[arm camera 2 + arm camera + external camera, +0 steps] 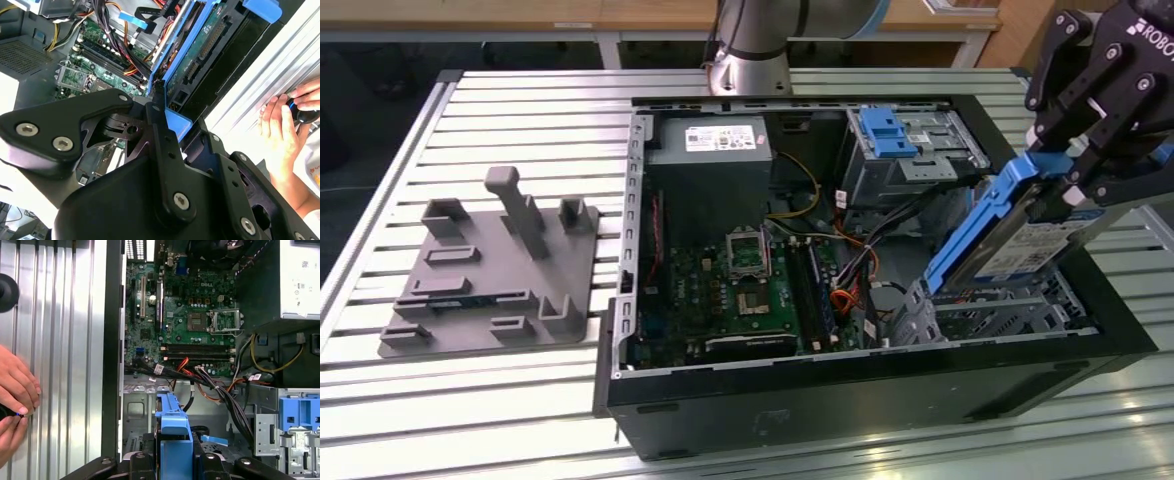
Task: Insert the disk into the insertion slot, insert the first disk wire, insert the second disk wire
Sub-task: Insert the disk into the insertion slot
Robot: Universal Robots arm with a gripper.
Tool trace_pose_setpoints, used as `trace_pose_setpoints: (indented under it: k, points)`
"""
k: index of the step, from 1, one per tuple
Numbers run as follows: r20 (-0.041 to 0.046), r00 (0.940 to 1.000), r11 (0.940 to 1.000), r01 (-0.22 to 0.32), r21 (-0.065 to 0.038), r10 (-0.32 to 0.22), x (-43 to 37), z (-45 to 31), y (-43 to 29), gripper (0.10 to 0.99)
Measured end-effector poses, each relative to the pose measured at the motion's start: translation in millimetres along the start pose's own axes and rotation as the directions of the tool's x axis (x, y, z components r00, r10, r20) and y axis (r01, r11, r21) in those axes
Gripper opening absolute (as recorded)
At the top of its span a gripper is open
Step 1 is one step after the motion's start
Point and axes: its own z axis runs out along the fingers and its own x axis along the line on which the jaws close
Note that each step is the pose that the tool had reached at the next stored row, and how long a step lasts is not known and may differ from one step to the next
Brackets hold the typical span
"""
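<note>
In the exterior view the gripper (pixel 1070 188) is seen closed on the upper end of the disk (pixel 1025 250), which is held steeply tilted over the open computer case (pixel 854 372); its lower end is set at the mouth of the insertion slot (pixel 994 312), near the exterior view's right, though how far it has entered cannot be told; the taller bay with the blue latch (pixel 897 135) lies farther back, and a grey fixture (pixel 480 270) rests well apart on the slatted table (pixel 520 100). In the second wrist view the drive's circuit-board face (pixel 202 47) is shown running away from the black fingers (pixel 159 125), its blue carrier (pixel 176 123) clamped between them; a person's hand (pixel 282 117) is seen beside the case on the table. In the first wrist view the carrier is seen end-on, between the slot's perforated wall (pixel 134 412) and a bundle of cables (pixel 220 390) just beside it. The insertion is judged to be under way; it would be done well if the carrier were kept parallel to the slot's walls, the tilt were matched to its guides, and the cables were kept from being trapped under the drive.
</note>
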Motion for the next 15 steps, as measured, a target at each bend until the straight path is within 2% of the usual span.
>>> trace_pose_setpoints:
  k: [15]
  points:
    - [-0.0001, 1.0000, 1.0000, 0.000, -0.002, 0.000, 3.4, 7.9, -1.2, 0.365]
